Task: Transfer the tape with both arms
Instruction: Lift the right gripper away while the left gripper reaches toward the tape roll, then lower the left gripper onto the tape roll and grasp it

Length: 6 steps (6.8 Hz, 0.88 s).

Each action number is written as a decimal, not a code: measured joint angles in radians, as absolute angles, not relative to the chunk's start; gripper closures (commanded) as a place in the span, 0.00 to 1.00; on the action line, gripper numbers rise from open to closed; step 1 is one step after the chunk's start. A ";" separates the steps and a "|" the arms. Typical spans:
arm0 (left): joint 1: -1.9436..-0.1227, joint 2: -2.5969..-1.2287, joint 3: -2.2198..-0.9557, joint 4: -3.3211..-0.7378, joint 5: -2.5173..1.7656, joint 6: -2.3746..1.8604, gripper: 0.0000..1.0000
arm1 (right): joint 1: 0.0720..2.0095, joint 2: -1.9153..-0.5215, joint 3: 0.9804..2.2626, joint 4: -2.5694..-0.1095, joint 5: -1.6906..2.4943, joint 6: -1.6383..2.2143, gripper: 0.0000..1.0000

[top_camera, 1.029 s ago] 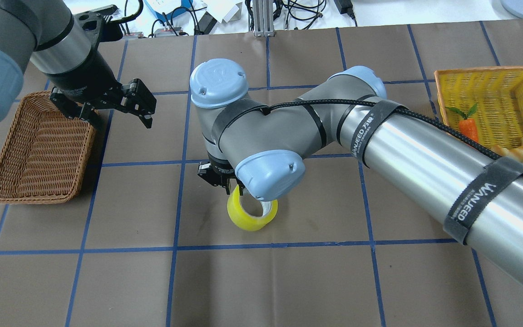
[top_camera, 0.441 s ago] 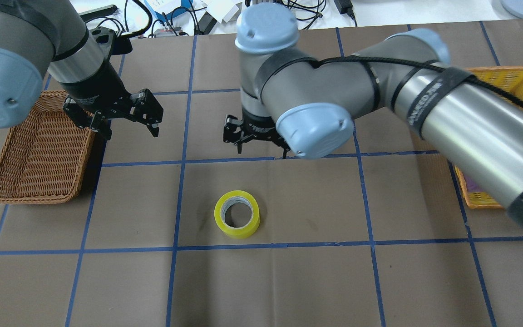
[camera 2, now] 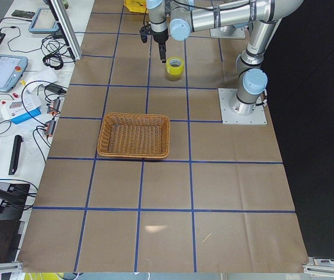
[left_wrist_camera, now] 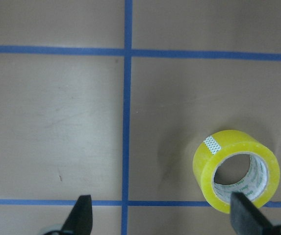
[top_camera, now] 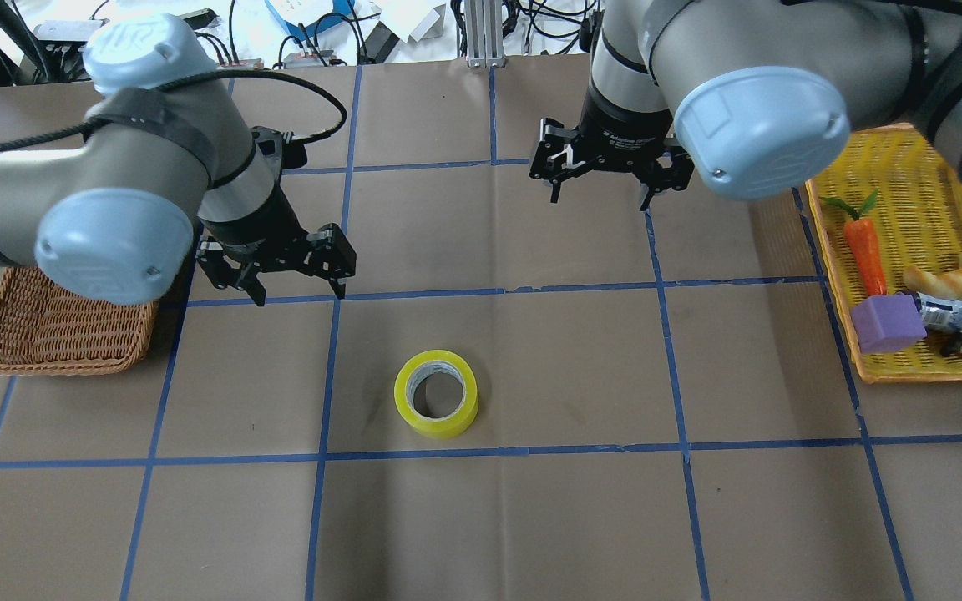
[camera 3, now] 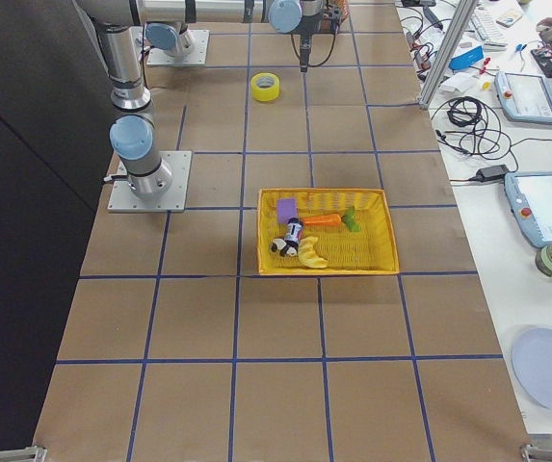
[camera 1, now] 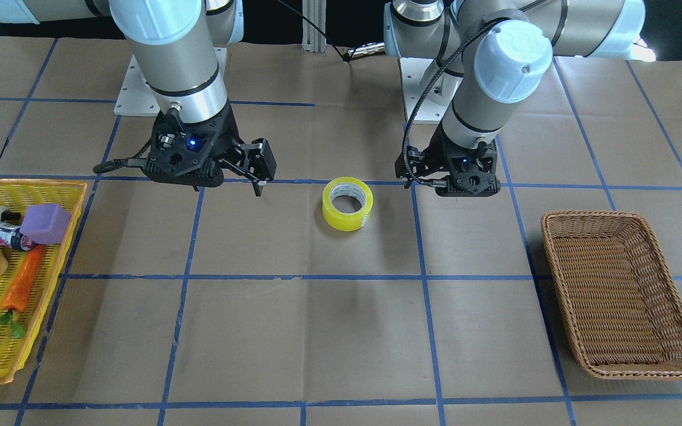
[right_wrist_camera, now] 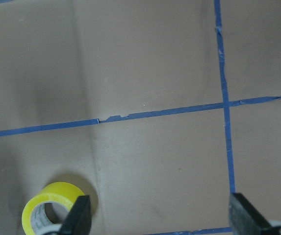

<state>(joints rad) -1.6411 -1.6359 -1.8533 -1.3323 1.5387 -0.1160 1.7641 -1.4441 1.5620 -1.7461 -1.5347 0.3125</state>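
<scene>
Both sets of jaws stand spread wide and hold nothing: the left gripper (top_camera: 300,288) hangs over a blue grid line, and the right gripper (top_camera: 600,196) hangs farther out over the brown table (top_camera: 531,517). The tape (top_camera: 436,405) lies flat on the table with its hole facing up, between the two grippers and touched by neither. In the left wrist view the roll (left_wrist_camera: 237,170) sits low on the right, close to one dark fingertip (left_wrist_camera: 245,218). In the right wrist view it shows only at the lower left corner. A brown wicker basket (top_camera: 47,334) lies beside the left arm. A yellow basket (top_camera: 932,371) lies well off to the right (a carrot (top_camera: 865,255), a croissant (top_camera: 949,280) and a purple block (top_camera: 886,325) lie in it).
</scene>
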 measured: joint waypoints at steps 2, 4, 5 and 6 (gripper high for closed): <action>-1.735 -1.704 -1.936 -1.184 1.539 -0.191 0.00 | 1.753 -1.455 1.572 -1.741 -1.551 0.298 0.00; -1.823 -1.798 -1.951 -1.081 1.541 -0.267 0.00 | 1.751 -1.456 1.575 -1.740 -1.550 0.295 0.00; -1.846 -1.829 -1.954 -1.051 1.542 -0.276 0.00 | 1.750 -1.456 1.575 -1.740 -1.549 0.295 0.00; -1.855 -1.843 -1.958 -1.042 1.544 -0.260 0.00 | 1.750 -1.456 1.575 -1.740 -1.551 0.295 0.00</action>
